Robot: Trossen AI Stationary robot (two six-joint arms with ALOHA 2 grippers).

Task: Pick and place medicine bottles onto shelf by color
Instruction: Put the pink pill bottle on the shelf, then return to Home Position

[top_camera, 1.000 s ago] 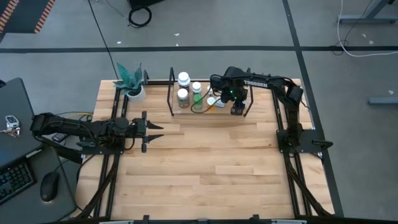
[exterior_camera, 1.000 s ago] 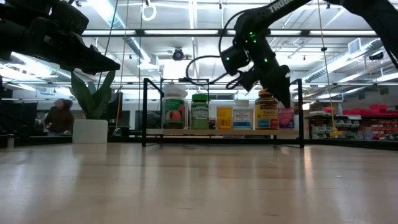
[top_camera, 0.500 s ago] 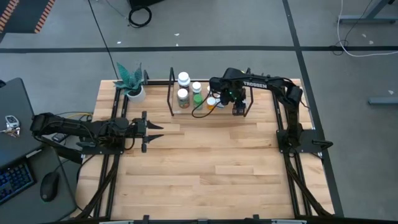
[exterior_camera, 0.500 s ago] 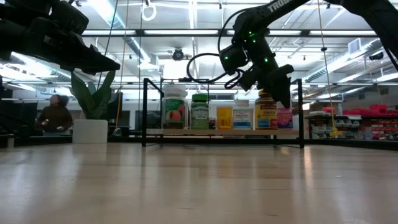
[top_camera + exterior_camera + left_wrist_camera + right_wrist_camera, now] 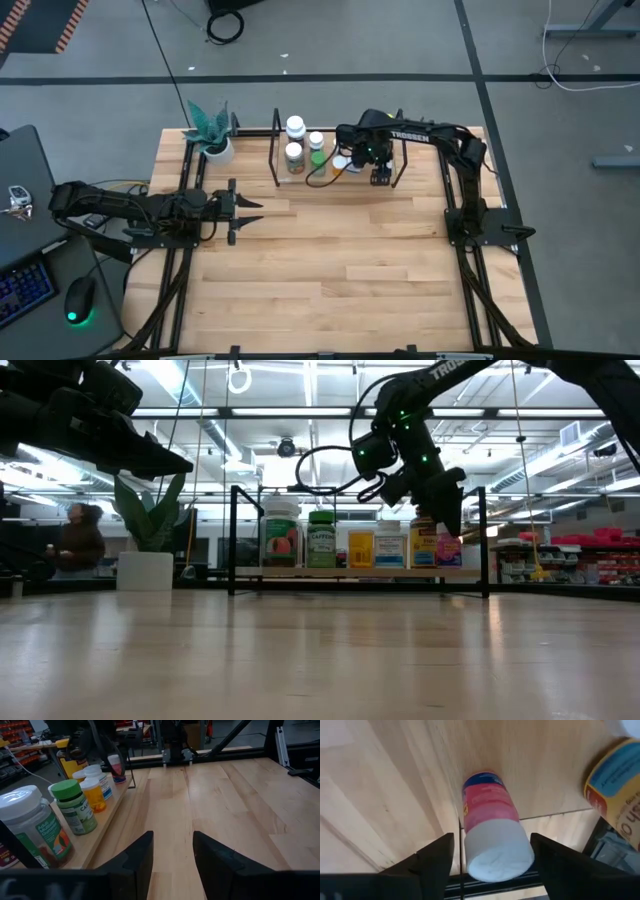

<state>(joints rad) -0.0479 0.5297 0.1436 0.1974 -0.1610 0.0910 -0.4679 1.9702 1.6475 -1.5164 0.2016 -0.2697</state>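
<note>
The right gripper hung at the shelf's three o'clock end, fingers spread apart just above a red-blue labelled bottle standing on the base — not gripping it. The left gripper waited at nine o'clock, fingers parted and empty.

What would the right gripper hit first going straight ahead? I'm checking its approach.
Likely the red-labelled bottle with the white cap: it lies centred between the right gripper's open fingers, on the shelf; depth is unclear.
</note>
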